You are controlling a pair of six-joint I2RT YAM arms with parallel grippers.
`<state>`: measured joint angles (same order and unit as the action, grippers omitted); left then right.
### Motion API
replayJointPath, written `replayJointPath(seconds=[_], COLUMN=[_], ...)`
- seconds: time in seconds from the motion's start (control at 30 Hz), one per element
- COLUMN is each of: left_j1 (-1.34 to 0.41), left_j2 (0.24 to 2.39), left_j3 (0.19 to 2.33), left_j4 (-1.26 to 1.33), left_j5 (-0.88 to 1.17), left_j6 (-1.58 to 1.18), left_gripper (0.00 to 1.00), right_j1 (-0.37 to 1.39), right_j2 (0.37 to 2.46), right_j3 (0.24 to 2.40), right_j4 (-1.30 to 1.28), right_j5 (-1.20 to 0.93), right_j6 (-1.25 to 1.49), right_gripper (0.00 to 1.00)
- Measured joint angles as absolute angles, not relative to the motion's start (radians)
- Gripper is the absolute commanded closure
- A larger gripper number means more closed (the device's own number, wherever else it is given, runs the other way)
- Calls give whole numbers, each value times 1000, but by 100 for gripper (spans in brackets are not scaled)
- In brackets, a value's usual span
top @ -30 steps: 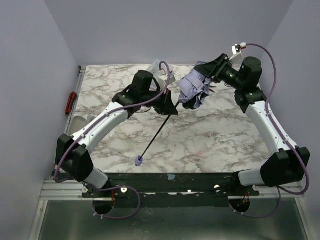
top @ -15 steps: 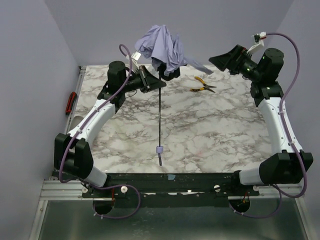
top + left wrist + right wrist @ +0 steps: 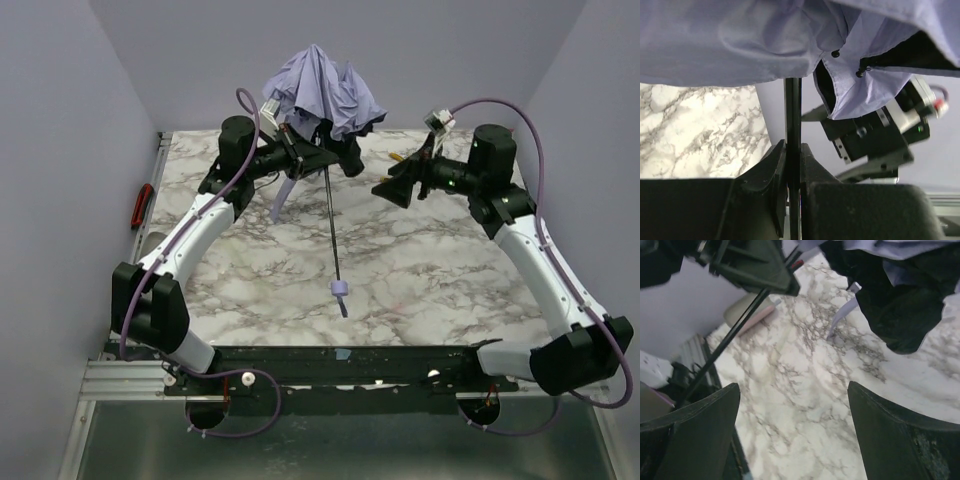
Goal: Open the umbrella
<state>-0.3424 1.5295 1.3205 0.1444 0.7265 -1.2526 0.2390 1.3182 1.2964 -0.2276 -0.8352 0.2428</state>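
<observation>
Left wrist: left end effector clamped on umbrella shaft; right end effector wide open.

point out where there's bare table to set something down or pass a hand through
Widest bare marble: near right of the table, between the umbrella's shaft and the right arm. A smaller patch lies near left, between the shaft and the left arm. The back centre is crowded: canopy, left hand, open right hand, pliers.
</observation>
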Motion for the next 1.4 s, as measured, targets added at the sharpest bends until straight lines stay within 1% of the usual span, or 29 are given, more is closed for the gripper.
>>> replayJointPath(seconds=[0.07,0.13,0.2,0.3,0.43,0.6,0.67,0.73,1.03,1.07,1.1,1.13,1.17,1.2,1.23,1.27,1.3,1.33,1.37,1.4], left_j1=[-342,-342,-342,-345,-361,-404,-419,-425,-429,-430,-432,-434,-434,-434,-434,-434,-434,-431,-424,-418], left_j2=[1534,1538,1538,1537,1535,1509,1499,1498,1498,1498,1498,1498,1498,1498,1498,1498,1498,1498,1498,1498], left_j3=[1321,1321,1321,1321,1316,1261,1233,1217,1214,1215,1216,1216,1216,1216,1215,1215,1215,1215,1218,1224], left_j4=[124,103,82,71,65,51,27,4,-25,-27,-28,-29,-33,-48,-59,-70,-69,-63,-50,-45], left_j5=[727,727,728,744,766,789,797,801,799,799,799,799,798,798,799,798,798,797,798,798], left_j6=[-1281,-1314,-1345,-1396,-1439,-1462,-1468,-1472,-1491,-1491,-1492,-1491,-1493,-1503,-1513,-1505,-1493,-1481,-1457,-1436], left_gripper=[100,100,100,100,100,100,100,100,100,100,100,94,83,69,54,33,16,6,1,1], right_j1=[273,315,373,458,565,665,694,714,754,757,760,764,766,767,767,767,767,767,767,767], right_j2=[1259,1185,1105,1028,1017,1068,1090,1108,1151,1155,1158,1161,1165,1167,1167,1168,1169,1173,1182,1184], right_j3=[1256,1189,1098,974,862,828,827,827,826,826,826,826,826,826,827,828,833,846,867,870], right_j4=[-229,-214,-168,-73,102,282,337,376,395,392,391,388,393,403,407,411,414,414,408,408], right_j5=[-817,-771,-732,-694,-646,-612,-610,-611,-637,-642,-645,-647,-646,-646,-644,-640,-633,-619,-594,-588], right_j6=[96,-60,-211,-406,-620,-797,-849,-894,-1048,-1066,-1082,-1097,-1120,-1139,-1146,-1147,-1131,-1099,-1042,-1030], right_gripper=[10,13,13,17,24,30,34,40,75,83,94,99,99,99,99,100,99,99,99,99])
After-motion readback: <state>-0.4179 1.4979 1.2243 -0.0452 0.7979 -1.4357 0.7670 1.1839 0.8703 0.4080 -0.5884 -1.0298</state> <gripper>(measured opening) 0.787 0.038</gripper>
